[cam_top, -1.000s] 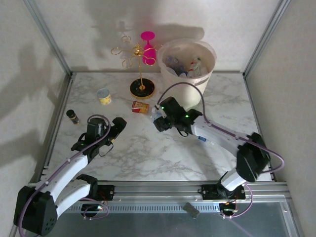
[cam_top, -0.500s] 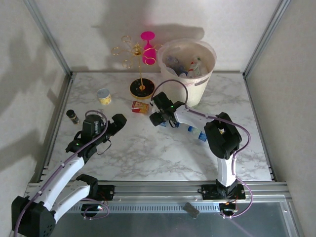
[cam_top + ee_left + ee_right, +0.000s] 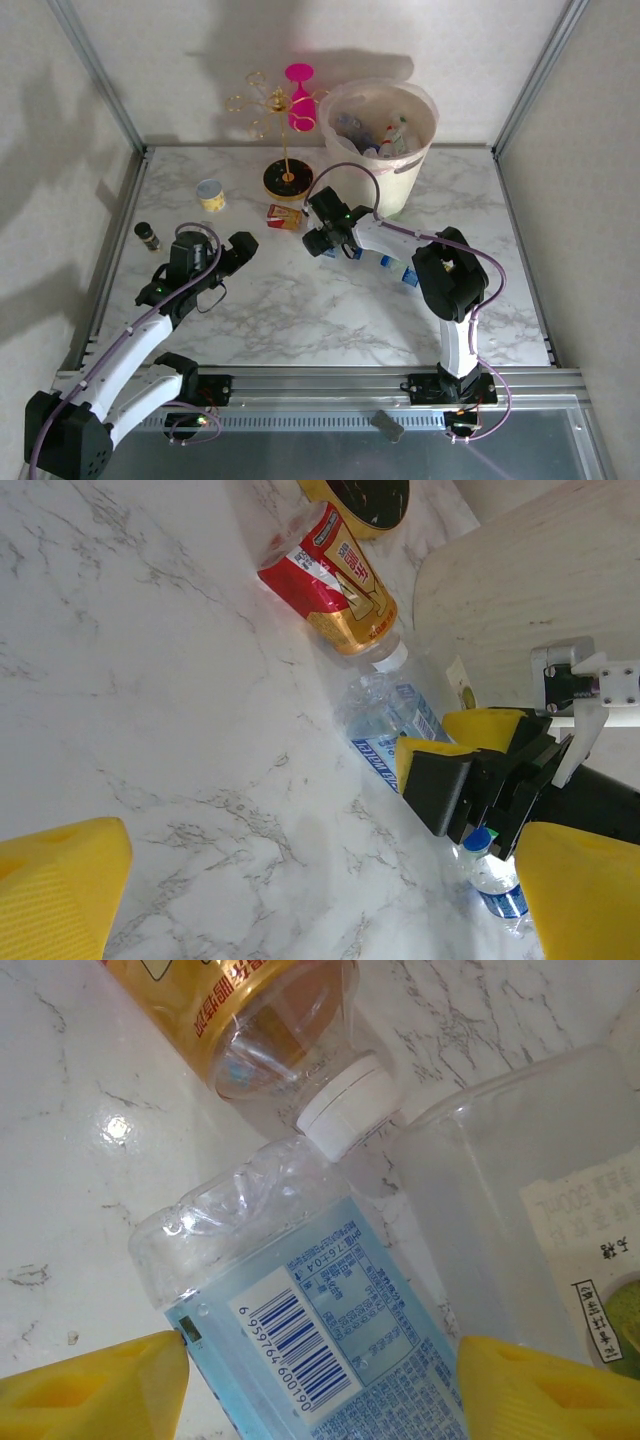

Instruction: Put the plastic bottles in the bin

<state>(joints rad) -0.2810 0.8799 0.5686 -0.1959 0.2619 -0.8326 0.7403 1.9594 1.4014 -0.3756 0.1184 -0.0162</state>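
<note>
**Several bottles loose on the worktop, more in the bin**

Near the middle of the top view, right tool down low over a clear blue-label bottle lying flat on the marble worktop. One yellow finger on each flank of that bottle, jaws partway apart and close against its sides. Cannot tell whether squeezing or merely flanking. Crumpled base of the blue-label bottle toward the upper left of the right wrist view, almost touching the white cap of a red-and-gold bottle, also on its side. Just past the right tool, toward the lower right of the left wrist view, a blue-capped bottle, flat on the worktop too.

Up and right of centre in the top view, the bin, upright at the far edge of the worktop, with a cluster of bottles inside.

Lower left of the top view: left tool, jaws spread wide, nothing between them but bare marble, well apart from every bottle.

Left of the bin, a gold wire stand with a pink glass. Farther left, a yellow cup and a dark vial.
</note>
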